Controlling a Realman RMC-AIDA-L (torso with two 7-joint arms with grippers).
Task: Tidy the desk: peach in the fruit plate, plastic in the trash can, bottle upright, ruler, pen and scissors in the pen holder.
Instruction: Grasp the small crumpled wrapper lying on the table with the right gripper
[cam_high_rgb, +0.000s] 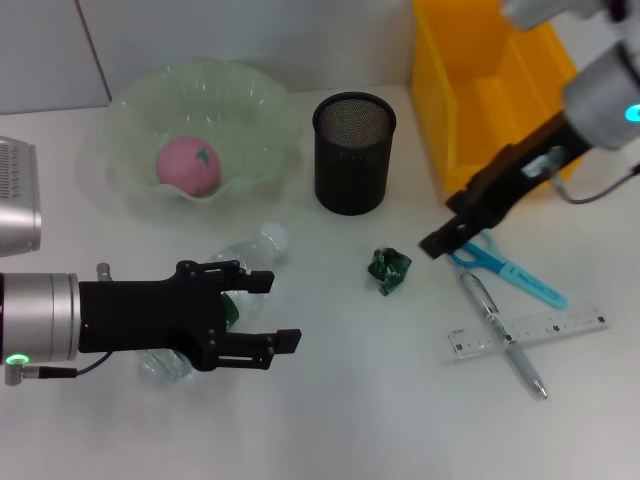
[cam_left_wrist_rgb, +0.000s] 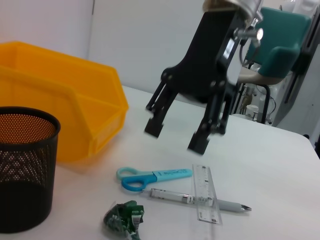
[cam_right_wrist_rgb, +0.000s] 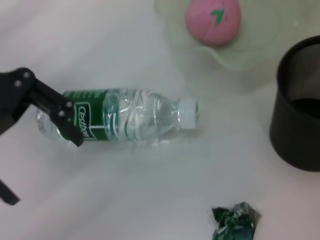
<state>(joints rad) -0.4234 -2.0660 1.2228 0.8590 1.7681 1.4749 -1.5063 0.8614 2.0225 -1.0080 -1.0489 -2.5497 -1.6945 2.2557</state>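
Note:
A clear water bottle (cam_high_rgb: 250, 256) with a green label lies on its side on the white desk; it also shows in the right wrist view (cam_right_wrist_rgb: 132, 120). My left gripper (cam_high_rgb: 283, 312) is open, its fingers (cam_right_wrist_rgb: 67, 122) in the air above the bottle. A pink peach (cam_high_rgb: 188, 165) sits in the green fruit plate (cam_high_rgb: 255, 110). The crumpled green plastic (cam_high_rgb: 388, 270) lies mid-desk. My right gripper (cam_left_wrist_rgb: 175, 136) is open and empty above the blue scissors (cam_high_rgb: 508, 266). The pen (cam_high_rgb: 503, 335) lies across the clear ruler (cam_high_rgb: 540, 330). The black mesh pen holder (cam_high_rgb: 353, 152) stands empty.
A yellow bin (cam_high_rgb: 490, 90) stands at the back right, behind the scissors. A silver device (cam_high_rgb: 15, 195) sits at the left edge. In the left wrist view, a teal chair (cam_left_wrist_rgb: 280, 45) stands beyond the desk's far edge.

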